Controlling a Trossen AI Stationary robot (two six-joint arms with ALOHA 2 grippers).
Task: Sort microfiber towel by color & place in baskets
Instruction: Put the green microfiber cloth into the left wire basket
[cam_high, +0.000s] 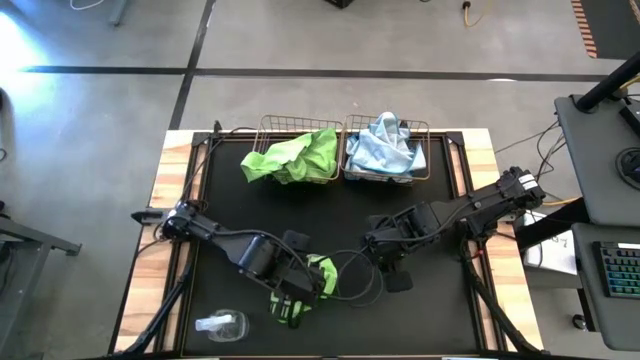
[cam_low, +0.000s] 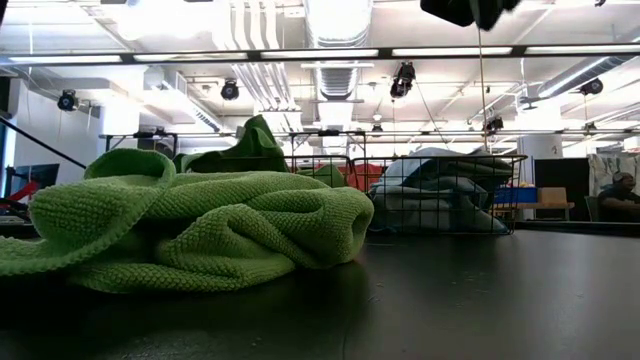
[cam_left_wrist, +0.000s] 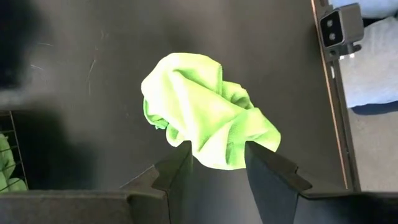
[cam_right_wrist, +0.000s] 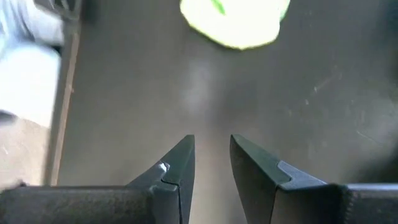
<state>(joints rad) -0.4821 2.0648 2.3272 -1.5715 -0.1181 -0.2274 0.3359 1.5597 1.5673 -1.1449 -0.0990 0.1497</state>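
Lying crumpled on the mat, green towel (cam_left_wrist: 205, 118), no clear long axis

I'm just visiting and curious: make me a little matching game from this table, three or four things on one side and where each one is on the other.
Things:
1. loose green towel
2. pale blue towels
3. right pincer
4. clear bottle

Places:
a. in the right-hand basket
b. over bare black mat, holding nothing
c. on the mat below the left pincer
d. near the table's front left corner

Pairs: 1-c, 2-a, 3-b, 4-d
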